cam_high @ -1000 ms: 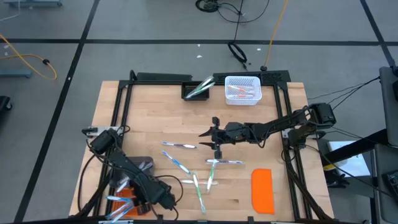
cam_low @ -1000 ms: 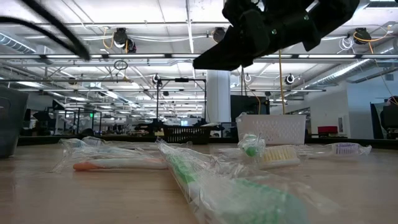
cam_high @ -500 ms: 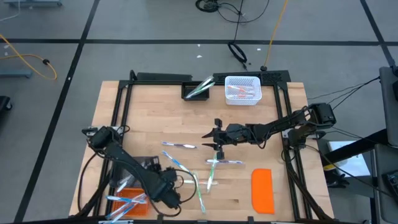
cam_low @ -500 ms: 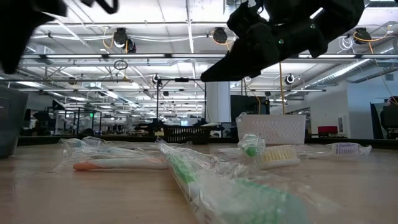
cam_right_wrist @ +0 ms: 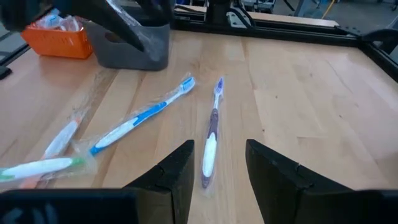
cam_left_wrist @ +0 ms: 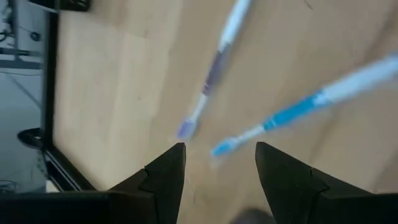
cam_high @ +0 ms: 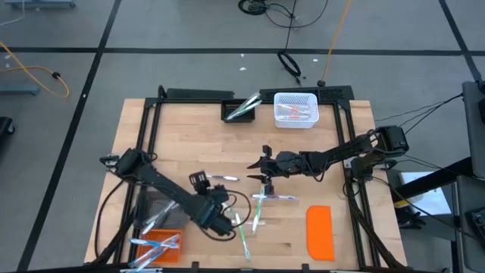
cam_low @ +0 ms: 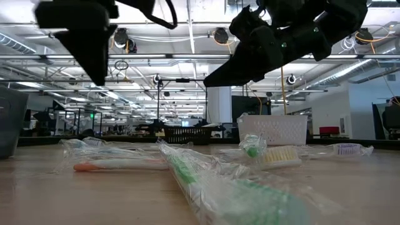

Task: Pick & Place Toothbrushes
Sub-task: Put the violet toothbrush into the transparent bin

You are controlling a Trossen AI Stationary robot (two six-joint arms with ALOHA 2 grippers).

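Loose toothbrushes [cam_high: 227, 199] lie scattered on the wooden table [cam_high: 182, 144] between the two arms. The left gripper [cam_left_wrist: 216, 163], fingers spread and empty, hovers over a purple toothbrush [cam_left_wrist: 208, 81] and a blue toothbrush [cam_left_wrist: 298, 109]; the right gripper [cam_right_wrist: 219, 163], parted and holding nothing, hangs above mid-table

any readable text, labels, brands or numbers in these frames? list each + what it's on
None readable.
Wrapped toothbrushes: any print on handles or wrappers is too blurred to read.
Orange lid, white basket, orange bin: no markings show.
Room behind the table, low view: no legible signs.
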